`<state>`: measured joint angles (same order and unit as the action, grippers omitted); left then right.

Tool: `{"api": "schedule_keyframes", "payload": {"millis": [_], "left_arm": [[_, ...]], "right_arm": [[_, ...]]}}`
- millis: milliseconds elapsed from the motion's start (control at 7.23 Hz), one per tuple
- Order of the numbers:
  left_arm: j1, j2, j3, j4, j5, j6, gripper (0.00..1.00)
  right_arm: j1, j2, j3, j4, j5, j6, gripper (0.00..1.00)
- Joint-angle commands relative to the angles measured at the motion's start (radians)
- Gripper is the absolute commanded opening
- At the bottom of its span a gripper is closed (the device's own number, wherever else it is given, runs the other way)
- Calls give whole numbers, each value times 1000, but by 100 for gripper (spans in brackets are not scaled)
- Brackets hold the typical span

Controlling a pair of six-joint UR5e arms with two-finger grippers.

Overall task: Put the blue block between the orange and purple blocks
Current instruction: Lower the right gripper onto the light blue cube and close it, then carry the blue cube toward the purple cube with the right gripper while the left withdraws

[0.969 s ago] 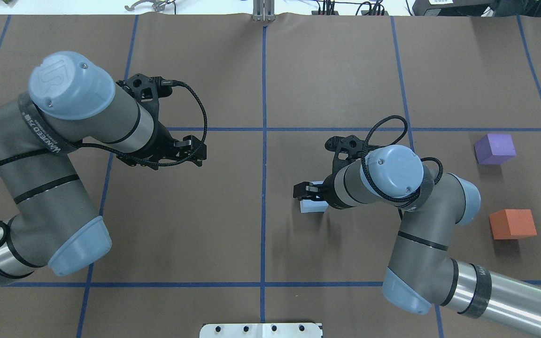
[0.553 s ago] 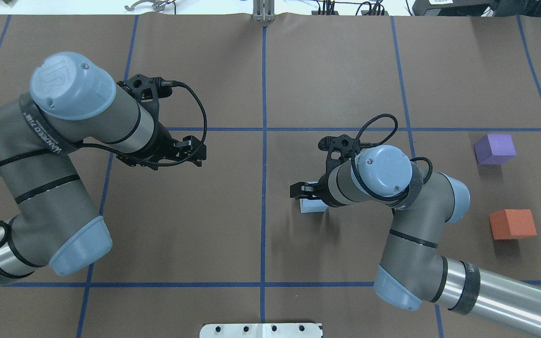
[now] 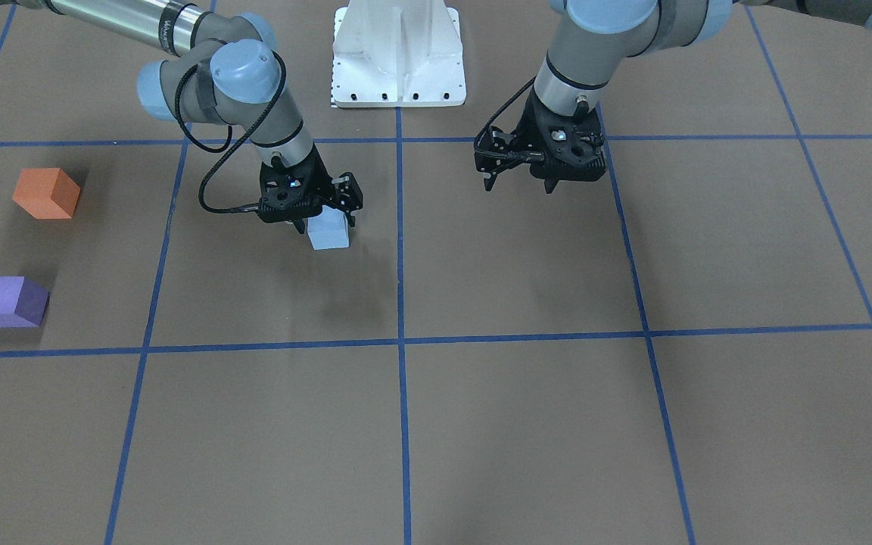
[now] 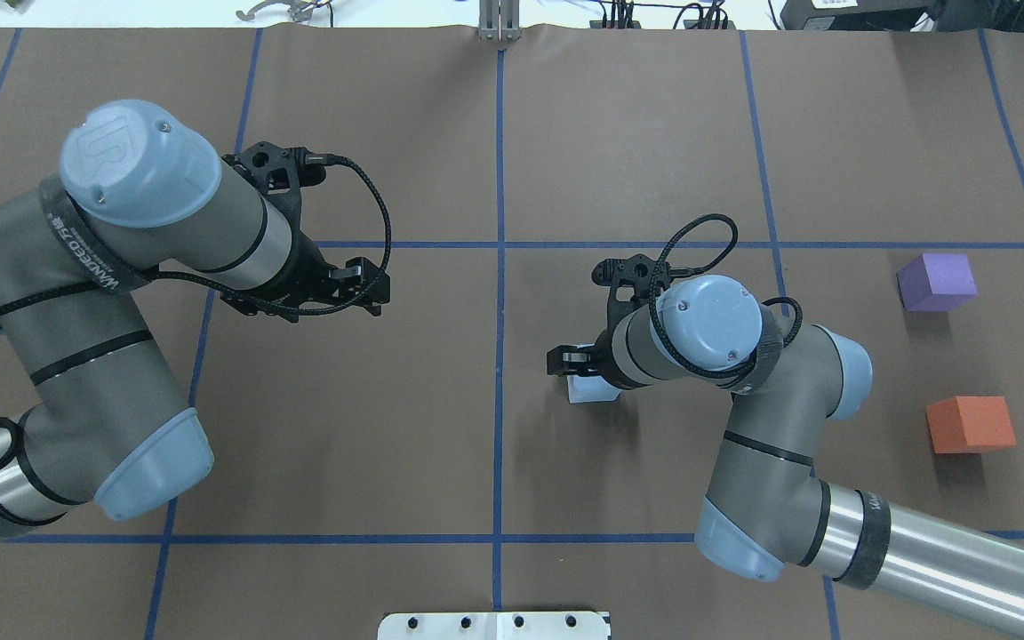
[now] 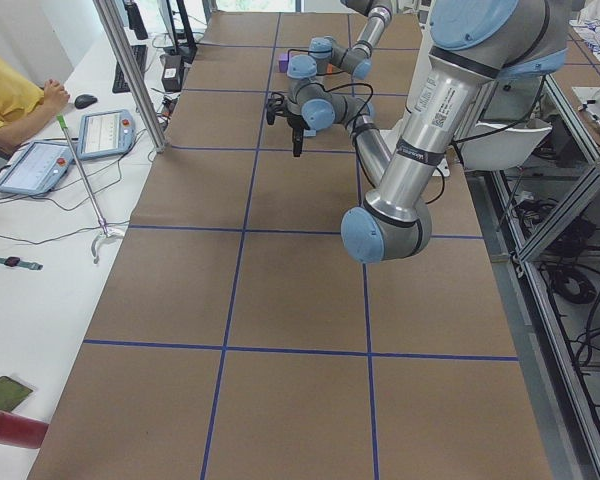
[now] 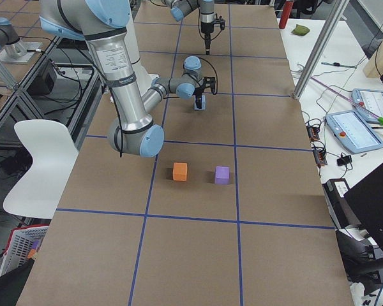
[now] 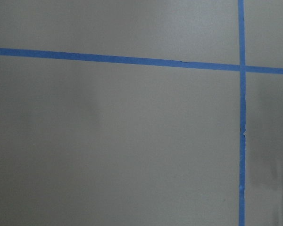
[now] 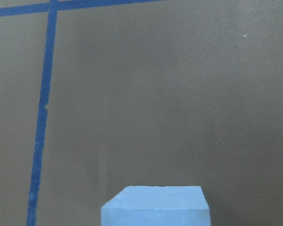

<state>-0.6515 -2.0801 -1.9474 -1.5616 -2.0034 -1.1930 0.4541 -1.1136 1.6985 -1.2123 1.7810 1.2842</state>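
The right gripper (image 3: 325,221) has its jaws spread astride the blue block (image 3: 328,233), which sits on the table beneath it; whether it is gripped cannot be told. The orange block (image 3: 44,193) and purple block (image 3: 8,301) lie well off to its side. Carry and placement are both left. The left gripper (image 3: 518,185) hangs empty, jaws apart.

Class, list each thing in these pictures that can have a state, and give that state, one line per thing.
blue block: on the table, between the right claw's fingers, not yet placed.
orange block: on the table, free, apart from the purple one.
purple block: on the table, free.
right claw: straddles the blue block; grip cannot be told.
left claw: open, empty, above the table.
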Motion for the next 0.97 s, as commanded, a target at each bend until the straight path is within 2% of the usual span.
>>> {"api": "schedule_keyframes", "payload": {"millis": [0, 138, 277, 415, 553, 830], "left_arm": [[3, 0, 1, 0, 0, 1, 100], [1, 0, 1, 0, 2, 1, 100], [1, 0, 1, 0, 2, 3, 100], [1, 17, -2, 0, 2, 13, 100], [-10, 37, -4, -2, 2, 18, 100], [-68, 83, -7, -2, -6, 106, 100]], "right_arm": [[-9, 1, 0, 2, -20, 0, 2], [-5, -3, 31, -1, -12, 0, 0], [29, -34, 105, -9, 3, -2, 0], [122, -119, 175, -19, 117, -5, 0], [247, -177, 199, -18, 259, -44, 0], [342, -405, 304, -13, 307, -197, 0]]}}
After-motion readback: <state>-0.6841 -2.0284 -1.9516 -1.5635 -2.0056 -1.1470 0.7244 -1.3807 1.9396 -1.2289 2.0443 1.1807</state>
